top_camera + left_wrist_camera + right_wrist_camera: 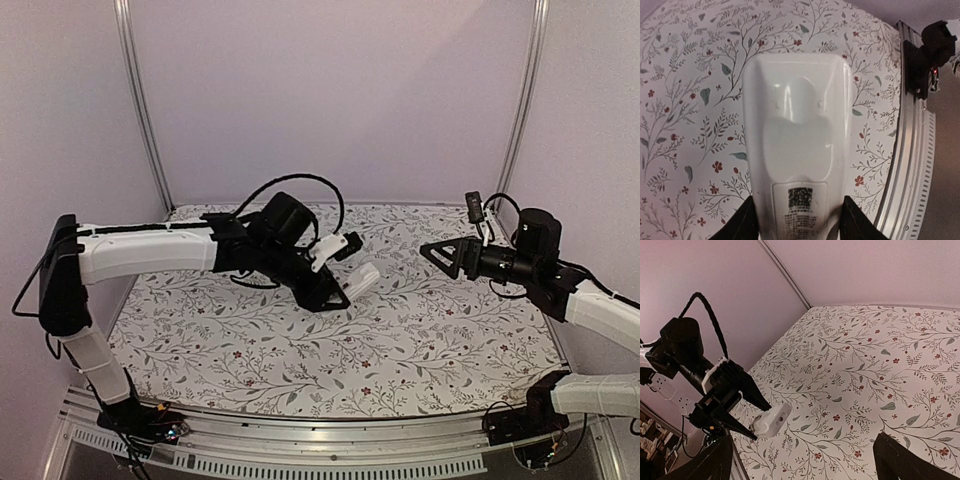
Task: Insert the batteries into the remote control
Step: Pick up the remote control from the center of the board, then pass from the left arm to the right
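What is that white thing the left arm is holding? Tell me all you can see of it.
It is a slim white plastic remote control, glossy, with rounded corners. The face turned to the left wrist camera has a smooth moulded hollow and, nearer the grip, a small printed label with a dark code square. No buttons or batteries show. The left gripper clamps one end between its black fingers, and the other end sticks out free, apparently lifted off the flower-patterned table.

Top camera looks down from behind me; both wrist cameras share the slim white plastic remote control (797, 150), left closest.
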Available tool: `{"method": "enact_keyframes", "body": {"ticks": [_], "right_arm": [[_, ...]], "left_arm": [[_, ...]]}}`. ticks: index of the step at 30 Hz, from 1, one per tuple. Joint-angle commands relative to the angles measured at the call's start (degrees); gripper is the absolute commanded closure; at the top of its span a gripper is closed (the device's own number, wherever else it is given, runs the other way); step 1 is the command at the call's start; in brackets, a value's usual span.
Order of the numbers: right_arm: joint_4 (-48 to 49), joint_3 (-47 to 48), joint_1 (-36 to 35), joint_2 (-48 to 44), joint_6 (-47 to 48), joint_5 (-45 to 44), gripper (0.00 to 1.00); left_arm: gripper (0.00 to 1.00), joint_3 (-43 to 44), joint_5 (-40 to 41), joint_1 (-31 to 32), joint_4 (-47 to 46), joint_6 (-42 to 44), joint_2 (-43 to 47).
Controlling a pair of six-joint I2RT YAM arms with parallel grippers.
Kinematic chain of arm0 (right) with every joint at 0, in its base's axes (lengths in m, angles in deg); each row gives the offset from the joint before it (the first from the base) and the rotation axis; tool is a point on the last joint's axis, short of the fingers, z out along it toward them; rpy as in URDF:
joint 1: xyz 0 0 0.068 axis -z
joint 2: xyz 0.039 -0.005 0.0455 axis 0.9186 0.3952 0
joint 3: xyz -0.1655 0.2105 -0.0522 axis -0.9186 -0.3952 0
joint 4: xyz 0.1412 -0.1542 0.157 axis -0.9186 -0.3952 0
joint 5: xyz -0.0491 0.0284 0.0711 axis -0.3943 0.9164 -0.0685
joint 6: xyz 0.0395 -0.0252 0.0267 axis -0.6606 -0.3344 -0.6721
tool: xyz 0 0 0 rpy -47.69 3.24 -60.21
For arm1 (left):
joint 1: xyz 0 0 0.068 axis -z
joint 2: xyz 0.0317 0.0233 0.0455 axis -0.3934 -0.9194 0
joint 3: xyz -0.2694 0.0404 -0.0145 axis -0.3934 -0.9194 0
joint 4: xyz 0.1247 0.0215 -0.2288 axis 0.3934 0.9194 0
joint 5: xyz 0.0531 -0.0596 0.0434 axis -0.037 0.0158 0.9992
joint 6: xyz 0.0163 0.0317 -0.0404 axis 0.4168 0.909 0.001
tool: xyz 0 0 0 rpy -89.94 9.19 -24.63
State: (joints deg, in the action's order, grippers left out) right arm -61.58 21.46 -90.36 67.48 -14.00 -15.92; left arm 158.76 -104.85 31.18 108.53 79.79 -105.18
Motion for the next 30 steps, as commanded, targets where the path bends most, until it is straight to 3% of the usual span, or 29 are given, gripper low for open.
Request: {"method": "enact_keyframes", "body": {"ticks": [1, 12, 20, 30], "right_arm": [[11.8, 1.2, -0.8, 1.8, 0.2, 11.3, 0.01], [14.2, 9.8, -13.4, 2.6, 3.4, 17.1, 0.05], [14.4, 15.4, -18.1, 10.1, 2.4, 18.2, 0.11], [14.4, 19.3, -22.1, 15.2, 2.1, 17.7, 0.22]], "left_arm": [[0.74, -1.0, -11.9, -1.5, -10.9, -0.9, 7.7], [0.74, -7.2, -31.5, -2.0, -30.3, -7.1, 16.8], [0.73, -9.1, -34.0, -1.7, -34.5, -9.4, 17.4], [0.72, -10.9, -31.3, -1.8, -35.7, -9.4, 16.8]]}}
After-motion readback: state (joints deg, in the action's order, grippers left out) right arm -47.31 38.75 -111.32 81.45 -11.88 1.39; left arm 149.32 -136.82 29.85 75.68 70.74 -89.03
